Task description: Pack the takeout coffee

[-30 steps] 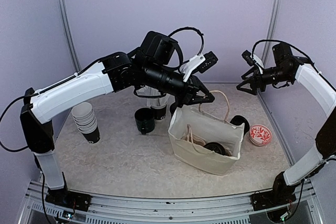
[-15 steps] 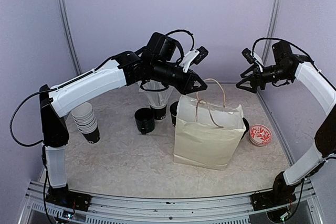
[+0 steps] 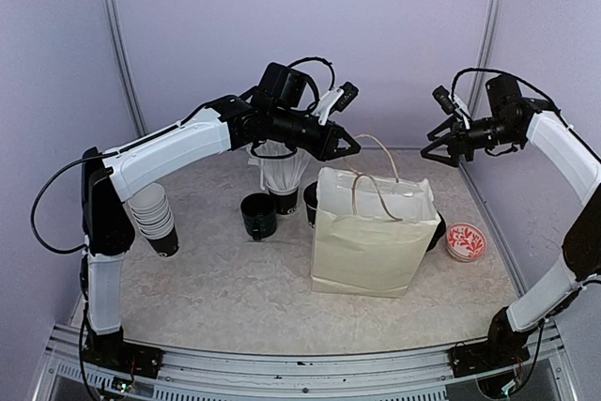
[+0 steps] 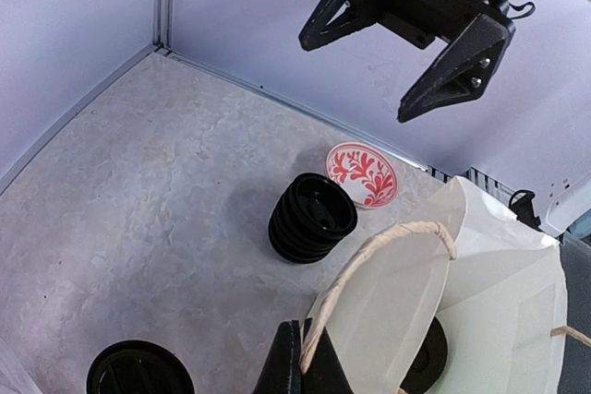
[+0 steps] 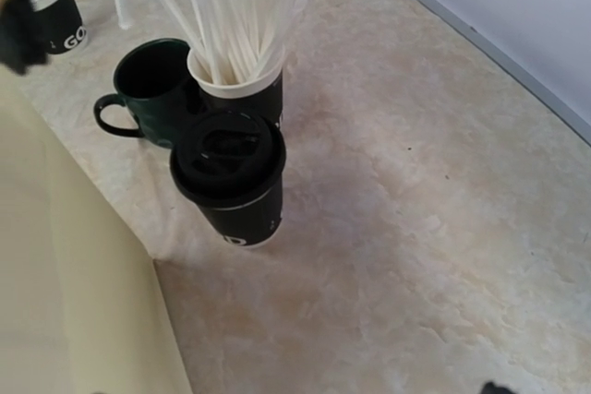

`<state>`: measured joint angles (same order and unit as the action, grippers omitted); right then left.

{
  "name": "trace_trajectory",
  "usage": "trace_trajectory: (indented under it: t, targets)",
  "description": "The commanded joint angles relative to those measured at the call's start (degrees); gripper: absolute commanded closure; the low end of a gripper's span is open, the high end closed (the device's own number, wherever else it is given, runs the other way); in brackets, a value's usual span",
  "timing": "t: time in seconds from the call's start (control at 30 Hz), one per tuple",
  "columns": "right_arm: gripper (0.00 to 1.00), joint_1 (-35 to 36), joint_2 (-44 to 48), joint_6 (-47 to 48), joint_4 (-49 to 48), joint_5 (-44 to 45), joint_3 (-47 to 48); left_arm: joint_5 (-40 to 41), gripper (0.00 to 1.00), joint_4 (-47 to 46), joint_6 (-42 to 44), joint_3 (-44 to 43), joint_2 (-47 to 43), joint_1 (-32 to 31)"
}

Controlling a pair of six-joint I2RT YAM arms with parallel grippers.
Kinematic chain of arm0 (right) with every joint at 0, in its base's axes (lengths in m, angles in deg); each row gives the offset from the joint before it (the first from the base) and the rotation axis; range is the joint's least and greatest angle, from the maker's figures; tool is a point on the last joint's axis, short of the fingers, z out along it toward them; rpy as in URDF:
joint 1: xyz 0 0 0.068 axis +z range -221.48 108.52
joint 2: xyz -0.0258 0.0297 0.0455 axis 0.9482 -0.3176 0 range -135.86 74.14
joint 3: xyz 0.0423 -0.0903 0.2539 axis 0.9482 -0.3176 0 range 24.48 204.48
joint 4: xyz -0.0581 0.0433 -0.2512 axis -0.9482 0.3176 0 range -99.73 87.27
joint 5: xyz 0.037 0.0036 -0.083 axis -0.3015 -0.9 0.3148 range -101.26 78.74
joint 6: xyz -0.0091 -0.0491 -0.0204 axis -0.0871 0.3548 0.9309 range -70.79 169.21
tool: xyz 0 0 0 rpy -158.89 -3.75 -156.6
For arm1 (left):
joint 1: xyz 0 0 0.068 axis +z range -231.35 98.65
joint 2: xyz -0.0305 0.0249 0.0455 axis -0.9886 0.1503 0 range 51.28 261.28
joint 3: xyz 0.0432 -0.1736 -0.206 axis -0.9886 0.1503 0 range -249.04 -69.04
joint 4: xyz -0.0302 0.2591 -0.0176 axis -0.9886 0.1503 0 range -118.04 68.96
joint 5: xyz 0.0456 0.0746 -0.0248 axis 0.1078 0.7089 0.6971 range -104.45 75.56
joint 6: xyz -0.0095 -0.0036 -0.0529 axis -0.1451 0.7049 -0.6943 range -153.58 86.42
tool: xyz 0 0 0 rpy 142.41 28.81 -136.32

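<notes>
- At your far left on the counter, a leaning stack of paper cups stands. The bottom cup is black with white lettering.
- Next comes the dark mug with its handle. Just behind it is the black cup of white straws.
- The lidded takeout cup stands upright on the counter, just beside the straw cup. It is by the far-left corner of the bag, outside it.
- Your left tool has its fingers together, clamped on a rope handle of the bag. It holds the handle up above the bag's mouth.
- The cream bag stands upright with its mouth open. In the left wrist view a black round thing shows low inside; you cannot tell what it is.
- Just right of the bag is a stack of black lids, partly hidden behind it from above. Near that stack lies a small red-patterned dish.
- Your right tool hangs in the air over the far-right part of the counter. Its fingers are wide apart and it holds nothing.
</notes>
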<state>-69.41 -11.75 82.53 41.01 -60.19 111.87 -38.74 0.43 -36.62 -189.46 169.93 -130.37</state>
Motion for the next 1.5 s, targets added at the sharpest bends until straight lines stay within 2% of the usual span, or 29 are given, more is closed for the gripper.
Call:
trace_trajectory:
  t: [0.0, 0.47, 0.67, 0.77, 0.93, 0.97, 1.0, 1.1, 1.23, 1.47]
  targets:
    - [0.15, -0.1, 0.5, -0.5, -0.3, -1.2, -0.9, -2.9, 1.00, -2.9, -0.9, 0.3, 1.8, 1.5]
    - [0.15, -0.1, 0.9, -0.3, -1.3, -1.1, -2.3, -6.2, 1.00, -4.8, -1.2, 0.6, 6.8, 3.5]
    - [0.15, -0.1, 1.1, -0.3, -1.7, -1.3, -3.6, -8.9, 0.97, -7.1, -0.7, 3.6, 7.1, 3.5]
    - [0.15, -0.1, 1.3, -0.3, -2.0, -1.3, -4.1, -9.5, 0.88, -6.9, -0.7, 4.3, 7.3, 3.6]
    - [0.15, 0.0, 1.7, 0.1, -1.8, -1.3, -4.6, -14.2, 0.54, -4.9, -0.4, 7.1, 6.2, 2.9]
    - [0.15, 0.0, 1.7, 0.1, -1.8, -1.3, -4.8, -14.9, 0.44, -5.4, 0.2, 8.8, 5.4, 2.6]
    - [0.15, 0.0, 1.7, 0.2, -1.7, -1.3, -4.9, -15.5, 0.39, -6.1, 1.0, 10.6, 4.2, 2.1]
    - [0.15, -0.1, 2.0, 0.4, -2.1, -1.2, -5.8, -15.4, 0.36, -7.8, 2.1, 13.8, 1.1, 1.2]
    - [0.15, -0.1, 1.8, 0.2, -3.0, -1.6, -7.3, -15.9, 0.36, -9.7, 0.2, 13.7, 0.7, 1.5]
    - [0.15, -0.1, 1.7, -0.3, -2.8, -2.2, -6.1, -22.5, 0.36, -19.6, -9.5, 12.3, -0.5, 3.0]
